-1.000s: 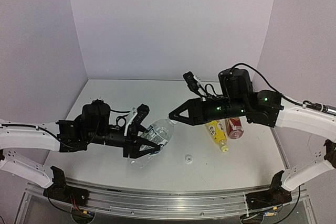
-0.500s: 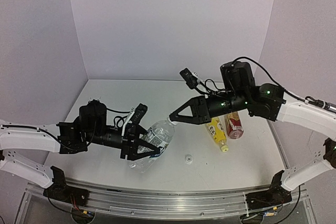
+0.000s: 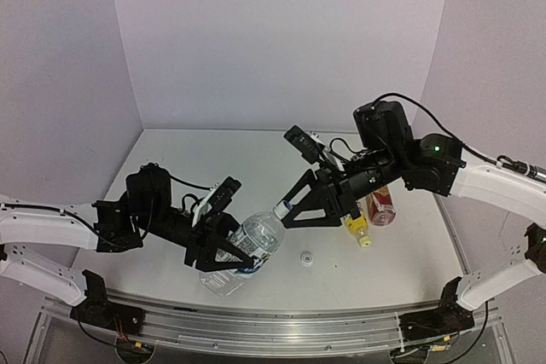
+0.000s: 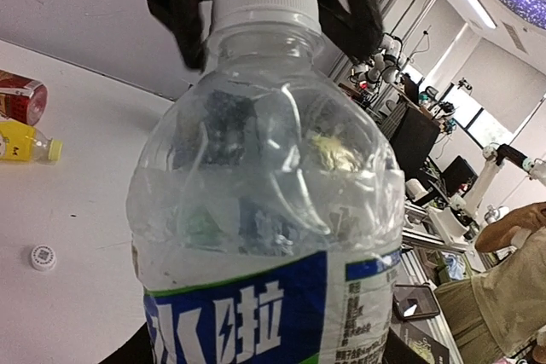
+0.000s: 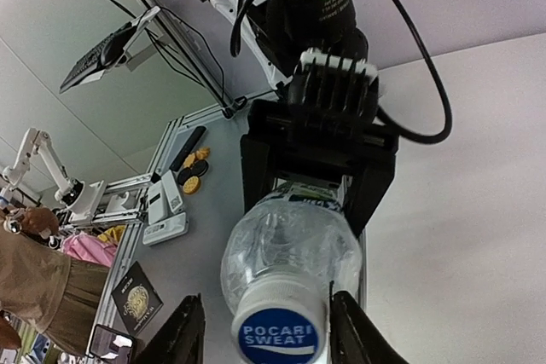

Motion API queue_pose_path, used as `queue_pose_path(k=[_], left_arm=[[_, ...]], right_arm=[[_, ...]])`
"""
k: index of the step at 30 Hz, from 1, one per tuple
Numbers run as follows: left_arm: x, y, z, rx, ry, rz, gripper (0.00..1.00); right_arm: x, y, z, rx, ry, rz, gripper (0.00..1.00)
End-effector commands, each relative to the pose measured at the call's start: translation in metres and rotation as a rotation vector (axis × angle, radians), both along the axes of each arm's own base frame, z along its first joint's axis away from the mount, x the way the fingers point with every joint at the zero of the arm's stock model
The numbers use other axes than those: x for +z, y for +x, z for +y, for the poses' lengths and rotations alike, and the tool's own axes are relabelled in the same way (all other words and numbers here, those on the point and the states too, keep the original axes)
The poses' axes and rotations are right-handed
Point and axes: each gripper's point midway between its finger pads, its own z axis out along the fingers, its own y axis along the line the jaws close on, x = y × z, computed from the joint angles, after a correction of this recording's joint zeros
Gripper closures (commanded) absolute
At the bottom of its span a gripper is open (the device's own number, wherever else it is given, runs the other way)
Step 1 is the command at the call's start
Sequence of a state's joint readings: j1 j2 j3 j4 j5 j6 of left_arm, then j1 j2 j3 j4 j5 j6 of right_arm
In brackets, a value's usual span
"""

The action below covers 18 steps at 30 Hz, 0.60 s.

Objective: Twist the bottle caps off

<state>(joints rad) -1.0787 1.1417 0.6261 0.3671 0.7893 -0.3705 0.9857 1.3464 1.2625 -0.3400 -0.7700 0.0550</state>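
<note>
My left gripper (image 3: 229, 252) is shut on the body of the clear bottle (image 3: 249, 243), which has a blue-white label (image 4: 256, 313) and tilts up to the right. Its white cap (image 3: 281, 209) is on the neck and fills the bottom of the right wrist view, cap (image 5: 275, 337) face-on. My right gripper (image 5: 266, 340) is open, with one finger (image 5: 182, 340) clearly off the cap and the other finger (image 5: 354, 334) close beside it. The yellow bottle (image 3: 353, 221) and the red bottle (image 3: 381, 205) lie side by side under the right arm.
A loose white cap (image 3: 305, 257) lies on the table right of the held bottle, and also shows in the left wrist view as the loose cap (image 4: 42, 257). The metal rail (image 3: 256, 330) runs along the near table edge.
The right gripper's jaws closed on the cap about a second ago and now stand apart from it. The left arm has brought the bottle a little higher and toward the near table edge; the right gripper followed.
</note>
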Motion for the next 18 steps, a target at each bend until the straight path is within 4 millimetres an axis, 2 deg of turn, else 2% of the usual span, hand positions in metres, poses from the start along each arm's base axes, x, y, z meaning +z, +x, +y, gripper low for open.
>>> queue_pose_path(k=[1,2,4,9,13,18], left_arm=[[0.038,0.021,0.001,0.115,-0.074,-0.155,0.97],[0.034,0.026,0.002,0.145,-0.046,-0.165,0.97],[0.027,0.041,0.005,0.235,0.008,-0.198,0.97],[0.002,0.083,0.017,0.471,0.192,-0.26,0.99],[-0.008,0.087,0.012,0.446,0.277,-0.298,1.0],[-0.008,0.093,0.004,0.435,0.293,-0.337,1.0]], right_arm=[[0.003,0.017,-0.005,-0.204,-0.076,-0.041,0.21],[0.003,0.033,-0.009,-0.314,-0.093,-0.058,0.15],[0.004,0.056,-0.021,-0.481,-0.11,-0.082,0.13],[0.001,0.074,-0.039,-0.666,-0.127,-0.018,0.11],[-0.003,0.096,-0.043,-0.836,-0.146,0.077,0.12],[-0.008,0.106,-0.028,-0.901,-0.179,0.231,0.2]])
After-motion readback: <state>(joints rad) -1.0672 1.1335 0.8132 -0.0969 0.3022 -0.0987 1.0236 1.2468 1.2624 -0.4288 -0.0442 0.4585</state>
